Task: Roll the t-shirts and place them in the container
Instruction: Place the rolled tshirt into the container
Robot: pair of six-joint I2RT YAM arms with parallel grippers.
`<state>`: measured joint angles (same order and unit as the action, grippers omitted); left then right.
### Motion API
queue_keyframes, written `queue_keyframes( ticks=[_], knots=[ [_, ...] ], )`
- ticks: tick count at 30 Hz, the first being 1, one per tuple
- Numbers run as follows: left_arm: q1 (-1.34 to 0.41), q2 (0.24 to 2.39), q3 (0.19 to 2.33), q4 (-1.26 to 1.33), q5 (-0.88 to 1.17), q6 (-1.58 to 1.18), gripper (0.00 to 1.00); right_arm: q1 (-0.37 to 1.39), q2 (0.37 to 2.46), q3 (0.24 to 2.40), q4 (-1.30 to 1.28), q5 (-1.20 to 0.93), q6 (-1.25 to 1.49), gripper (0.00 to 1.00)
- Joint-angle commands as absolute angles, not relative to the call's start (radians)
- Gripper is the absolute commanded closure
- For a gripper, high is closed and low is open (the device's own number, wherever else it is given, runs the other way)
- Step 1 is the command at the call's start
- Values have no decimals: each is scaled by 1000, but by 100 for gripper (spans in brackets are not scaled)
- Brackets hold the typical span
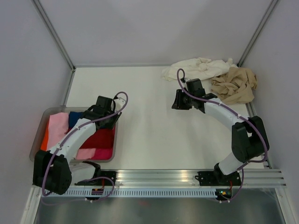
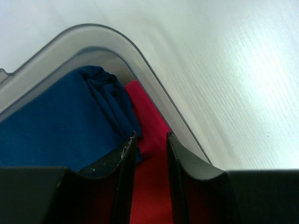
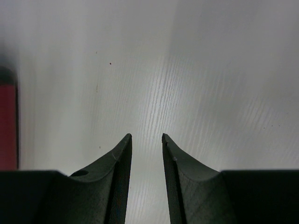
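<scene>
White table (image 1: pixel 149 126), grey walls (image 1: pixel 154 32); cream t-shirt (image 1: pixel 198 67), tan t-shirt (image 1: pixel 236 86) far-R corner; L pincer (image 2: pixel 150 135), R pincer (image 3: pixel 146 135) narrow, empty.

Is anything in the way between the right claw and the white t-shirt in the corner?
No, nothing visible. Only bare table lies between the right claw and the cream-white t-shirt. The claw points away from the shirt, though, toward the tray side, so it would probably have to turn first.

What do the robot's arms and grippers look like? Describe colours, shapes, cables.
The left arm and right arm have white links, black joints and purple cables. The left gripper and right gripper have two dark tapering fingers; the left's show pale scuffs.
</scene>
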<state>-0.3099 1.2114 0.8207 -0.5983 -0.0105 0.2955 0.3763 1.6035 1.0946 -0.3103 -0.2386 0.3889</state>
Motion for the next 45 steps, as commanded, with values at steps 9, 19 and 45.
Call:
queue_keyframes(
  ticks=[9,19,45],
  knots=[
    [-377,1198,776,-531,198,301,60,390,1554,1135,-336,-164,393,61],
    [-385,1215,822,-541,177,311,50,390,1552,1129,-339,-153,387,61],
    [-382,1236,1092,-670,-43,276,49,393,1557,1147,-353,-166,362,60]
  ],
)
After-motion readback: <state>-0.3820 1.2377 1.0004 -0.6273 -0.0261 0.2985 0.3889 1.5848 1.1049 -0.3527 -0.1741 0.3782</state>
